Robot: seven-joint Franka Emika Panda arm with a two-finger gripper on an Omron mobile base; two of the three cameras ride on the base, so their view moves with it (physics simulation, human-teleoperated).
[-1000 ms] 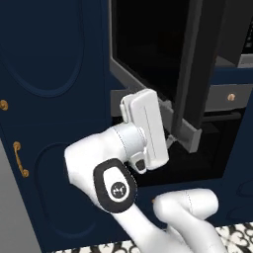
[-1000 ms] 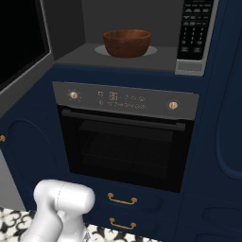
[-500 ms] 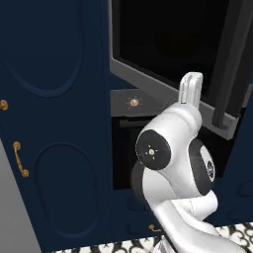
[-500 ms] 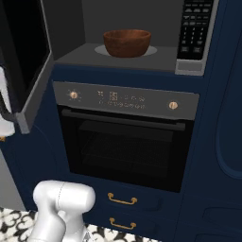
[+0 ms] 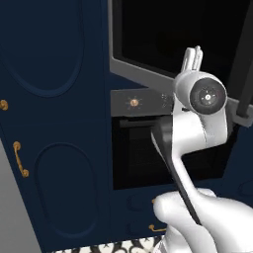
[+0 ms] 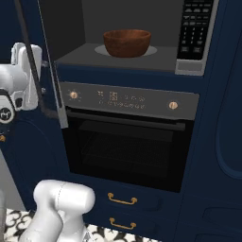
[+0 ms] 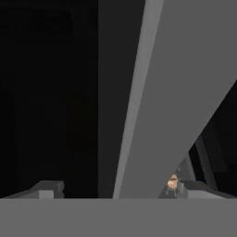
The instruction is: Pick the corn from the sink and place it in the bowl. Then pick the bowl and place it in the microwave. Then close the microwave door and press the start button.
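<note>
Three views, different info each. Left base: arm up against the microwave door (image 5: 148, 44), dark glass in a grey frame, swung partly open; oven (image 5: 143, 148) below with one brass knob showing. Right base: bowl (image 6: 127, 42) sits inside the microwave (image 6: 137, 56) on its floor, keypad (image 6: 194, 33) to the right; door edge-on at left, wrist beside it. Corn not discernible. Hand view: gripper (image 7: 118, 189) with jaws spread wide, holding nothing, grey door frame right in front between the tips.
</note>
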